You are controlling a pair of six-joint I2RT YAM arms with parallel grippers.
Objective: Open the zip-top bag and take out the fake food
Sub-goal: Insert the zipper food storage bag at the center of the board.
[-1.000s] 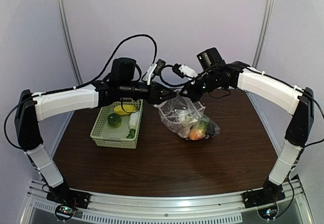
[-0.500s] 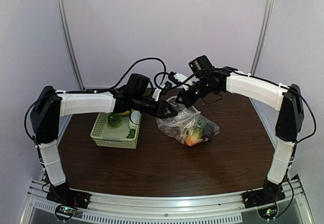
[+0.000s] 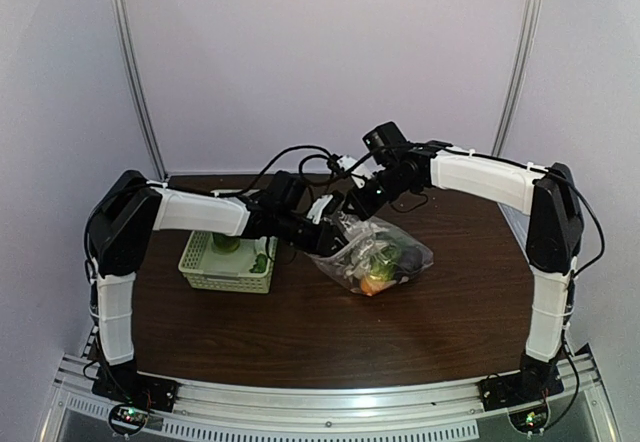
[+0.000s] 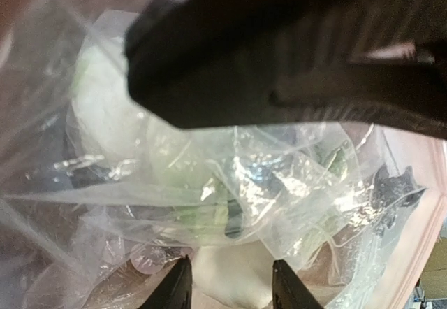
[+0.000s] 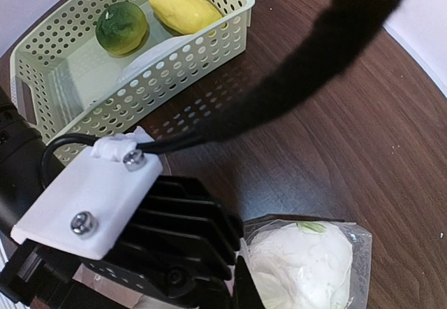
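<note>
A zip-top bag [image 3: 375, 255] lies mid-surface [image 3: 300, 332], its mouth apparently open, with most of the fake food [image 3: 380, 262] inside. The right claw [image 3: 355, 205] is closed, seemingly pinching the bag's top edge, though the view is poor. The left claw [image 4: 229, 288], jaws apart, reaches into the bag near a whitish piece [image 4: 105, 106]. A green piece [image 5: 121, 26] and a yellow piece [image 5: 183, 7] sit in the basket [image 3: 215, 277]. The rest is yet to come out.

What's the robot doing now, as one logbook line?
left gripper: open, at zip-top bag mouth | right gripper: shut on bag rim | fake food: some in bag, some in basket
</note>
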